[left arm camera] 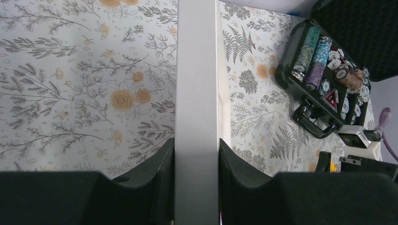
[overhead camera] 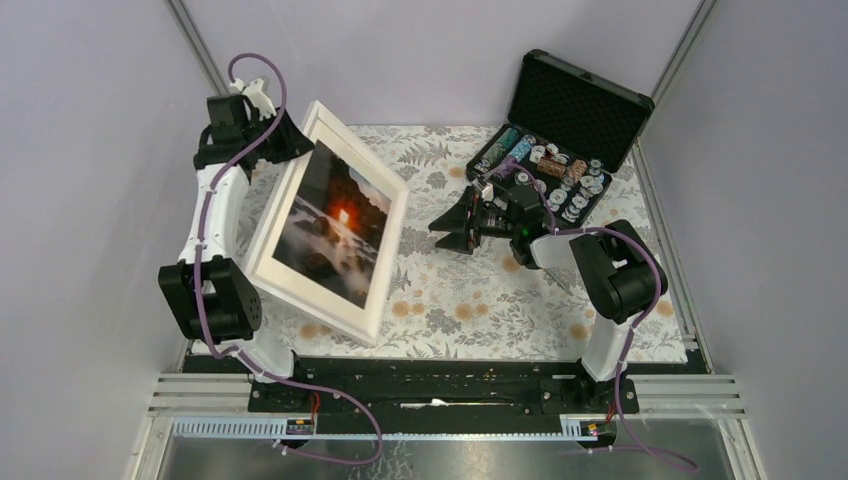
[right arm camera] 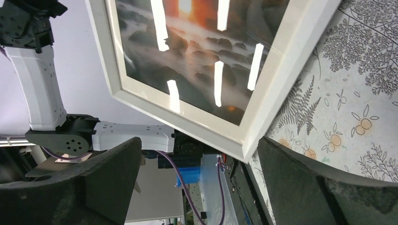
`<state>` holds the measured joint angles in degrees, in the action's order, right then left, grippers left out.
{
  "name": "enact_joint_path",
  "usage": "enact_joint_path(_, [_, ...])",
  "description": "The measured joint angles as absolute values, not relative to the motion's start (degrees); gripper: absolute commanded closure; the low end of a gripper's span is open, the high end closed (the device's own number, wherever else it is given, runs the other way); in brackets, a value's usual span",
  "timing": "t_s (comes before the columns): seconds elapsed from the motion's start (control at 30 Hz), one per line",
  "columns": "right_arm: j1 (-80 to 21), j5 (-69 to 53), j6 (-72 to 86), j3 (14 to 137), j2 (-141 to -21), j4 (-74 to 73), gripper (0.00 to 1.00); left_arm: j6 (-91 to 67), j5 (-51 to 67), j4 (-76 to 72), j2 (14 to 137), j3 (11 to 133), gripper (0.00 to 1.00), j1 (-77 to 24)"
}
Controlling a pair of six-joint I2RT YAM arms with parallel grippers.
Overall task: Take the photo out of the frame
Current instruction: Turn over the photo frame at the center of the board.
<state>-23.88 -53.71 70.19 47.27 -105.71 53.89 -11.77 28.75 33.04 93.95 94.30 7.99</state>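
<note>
On the left side of the surface [overhead camera: 480, 300], the frame [overhead camera: 315, 303] stands tilted, its face turned up and toward the middle, and the photo [overhead camera: 335, 220] sits inside it behind the white border, so I judge the task barely begun: the frame is lifted and presented, but its back is unopened as far as I can see and the print has yet to come out. My left end effector [overhead camera: 290, 140] is clamped on the frame's raised far edge; the wrist view shows the white edge [left arm camera: 197, 117] pinched between my fingers [left arm camera: 155, 178]. That arm reaches up along the left wall, elbow bent, wrist turned inward. My right end effector [overhead camera: 450, 230] hovers low near the centre, jaws spread wide and empty, pointing at the frame, well apart from it, with the poker chip case [overhead camera: 580, 100] behind.
</note>
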Motion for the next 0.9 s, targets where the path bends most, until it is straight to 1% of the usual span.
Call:
enact_joint_path(0.1, [-23.88, -53.69, 68.93, 47.27, -105.71, 52.31, 0.00, -13.54, 29.19, 27.03, 93.91, 88.47, 1.00, 8.08])
enact_joint_path(0.2, [-23.88, -53.32, 65.58, 47.42, -105.71, 48.23, 0.01, -14.39, 29.47, 24.27, 93.93, 82.28, 1.00, 8.12])
enact_joint_path(0.3, [-23.90, -51.42, 59.13, 48.14, -105.69, 40.10, 0.01, -14.61, 29.47, 23.35, 94.04, 75.96, 1.00, 8.58])
enact_joint_path(0.43, [-24.23, -45.82, 47.55, 52.21, -105.69, 25.06, 0.07, -14.46, 29.41, 21.28, 94.32, 67.13, 1.00, 9.65])
enact_joint_path(0.57, [-24.56, -39.92, 39.07, 55.94, -105.62, 16.14, 0.11, -13.32, 29.32, 19.46, 95.92, 62.89, 1.00, 10.41])
enact_joint_path(0.73, [-24.75, -34.85, 32.45, 58.78, -105.65, 7.73, 0.12, -11.97, 29.30, 17.04, 98.56, 62.17, 1.00, 10.61])
enact_joint_path(0.83, [-24.77, -33.26, 30.44, 59.07, -105.80, 4.97, 0.12, -11.27, 29.26, 15.53, 100.42, 62.17, 0.92, 10.61])
enact_joint_path(0.9, [-24.82, -32.34, 29.50, 59.31, -106.19, 3.53, 0.12, -10.50, 28.86, 15.18, 101.62, 62.17, 0.82, 10.57])
